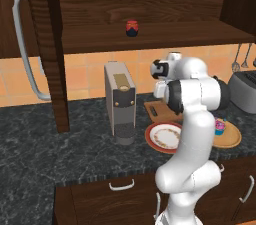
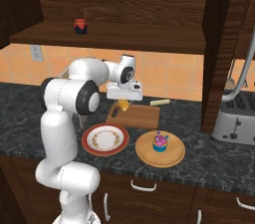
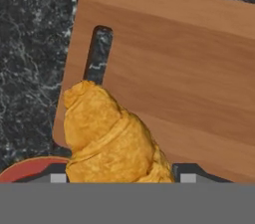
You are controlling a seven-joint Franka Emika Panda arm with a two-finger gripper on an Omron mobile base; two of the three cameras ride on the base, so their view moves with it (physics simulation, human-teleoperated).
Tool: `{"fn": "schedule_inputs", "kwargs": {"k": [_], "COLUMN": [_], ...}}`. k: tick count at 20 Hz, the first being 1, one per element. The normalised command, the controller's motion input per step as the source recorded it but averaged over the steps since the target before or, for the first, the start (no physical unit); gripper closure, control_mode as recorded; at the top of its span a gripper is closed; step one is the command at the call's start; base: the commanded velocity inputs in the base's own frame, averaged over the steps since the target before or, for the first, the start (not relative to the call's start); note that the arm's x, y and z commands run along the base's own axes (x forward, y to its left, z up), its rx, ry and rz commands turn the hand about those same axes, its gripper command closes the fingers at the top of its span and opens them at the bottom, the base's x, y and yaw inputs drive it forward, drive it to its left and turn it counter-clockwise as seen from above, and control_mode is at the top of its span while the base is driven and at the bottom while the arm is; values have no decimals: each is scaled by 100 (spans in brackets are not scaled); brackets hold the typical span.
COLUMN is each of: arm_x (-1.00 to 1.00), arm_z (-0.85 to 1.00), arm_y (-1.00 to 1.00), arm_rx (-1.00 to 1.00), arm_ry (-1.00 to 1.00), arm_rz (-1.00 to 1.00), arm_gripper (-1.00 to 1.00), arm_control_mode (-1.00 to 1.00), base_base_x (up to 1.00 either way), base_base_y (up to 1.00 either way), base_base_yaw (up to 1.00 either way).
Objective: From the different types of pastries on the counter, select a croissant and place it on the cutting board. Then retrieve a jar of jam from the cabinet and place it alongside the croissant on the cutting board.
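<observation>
While the gripper (image 2: 124,102) hangs over the slotted end of the cutting board (image 2: 142,116), its fingers are closed on the croissant (image 3: 107,136), carried above the wood, apparently to be set down there. Up in the open cabinet (image 1: 150,4), the jar of jam (image 1: 132,28) waits on its shelf, and the cupcake (image 2: 160,143) sits on the round board (image 2: 174,157).

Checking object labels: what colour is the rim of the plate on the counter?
Red, around a pale patterned centre; the plate shows best in the right base view.
</observation>
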Motion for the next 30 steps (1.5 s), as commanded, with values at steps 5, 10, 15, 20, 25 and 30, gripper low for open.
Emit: {"fn": "schedule_inputs", "kwargs": {"k": [5,10,15,20,25,30], "arm_x": [5,9,18,22,10,0], "arm_z": [-47,-51,-4,-18,-8,14], "arm_y": [0,0,0,0,0,0], "arm_rx": [-1,-1,0,0,0,0], "arm_ry": [0,0,-1,0,0,0], "arm_rz": [0,0,0,0,0,0], "arm_gripper": [100,100,100,-100,-100,-100], "arm_control_mode": [-100,-100,-100,-100,-100,-100], "base_base_x": [0,0,0,0,0,0], "base_base_y": [0,0,0,0,0,0], "base_base_yaw": [0,0,0,0,0,0]}}
